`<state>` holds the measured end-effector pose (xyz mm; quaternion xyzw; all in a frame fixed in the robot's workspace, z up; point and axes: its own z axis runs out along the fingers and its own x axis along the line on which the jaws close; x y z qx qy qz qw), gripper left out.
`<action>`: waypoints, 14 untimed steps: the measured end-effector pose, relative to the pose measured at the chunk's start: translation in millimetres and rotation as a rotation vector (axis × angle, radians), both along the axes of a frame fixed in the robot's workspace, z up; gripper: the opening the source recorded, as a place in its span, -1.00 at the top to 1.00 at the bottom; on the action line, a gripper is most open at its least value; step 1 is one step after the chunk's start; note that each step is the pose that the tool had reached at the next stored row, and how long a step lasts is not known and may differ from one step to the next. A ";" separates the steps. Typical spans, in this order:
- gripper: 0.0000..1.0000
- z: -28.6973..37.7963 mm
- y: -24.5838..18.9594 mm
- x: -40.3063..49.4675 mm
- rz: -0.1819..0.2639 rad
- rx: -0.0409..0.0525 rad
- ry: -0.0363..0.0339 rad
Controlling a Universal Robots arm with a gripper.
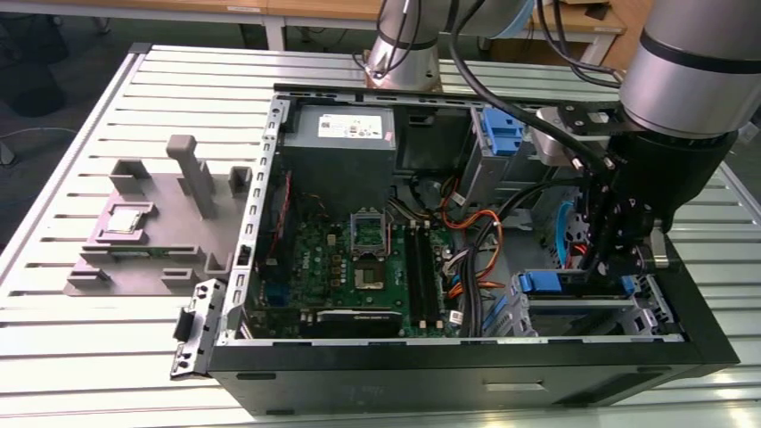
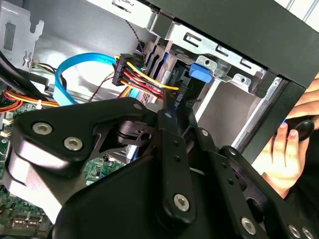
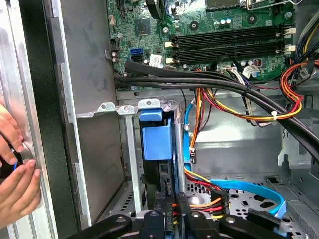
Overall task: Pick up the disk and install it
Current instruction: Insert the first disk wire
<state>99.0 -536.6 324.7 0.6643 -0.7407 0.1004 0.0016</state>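
The disk stands edge-on in a slot of the grey drive cage, at the case's front corner on the exterior view's right. Only its dark edge and the blue carrier end show; its flat face is hidden. My gripper reaches down into the cage and is nearly shut at the disk's edge, right beside a red, yellow and black power cable. In the second wrist view the gripper sits just under the blue carrier end. The exterior view shows the gripper between blue carrier parts.
The open computer case lies on a slatted table, with the motherboard and power supply inside. Thick black and orange cables and a blue flat cable run close to the cage. A person's hands rest outside the case wall. A grey fixture stands at the exterior view's left.
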 end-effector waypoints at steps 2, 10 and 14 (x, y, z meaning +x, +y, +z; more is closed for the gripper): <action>0.52 0.1 0.0 0.0 0.000 -0.0003 0.0000; 0.52 3.5 0.0 0.1 0.000 0.0029 0.0009; 0.52 6.2 0.0 0.5 0.000 0.0038 0.0043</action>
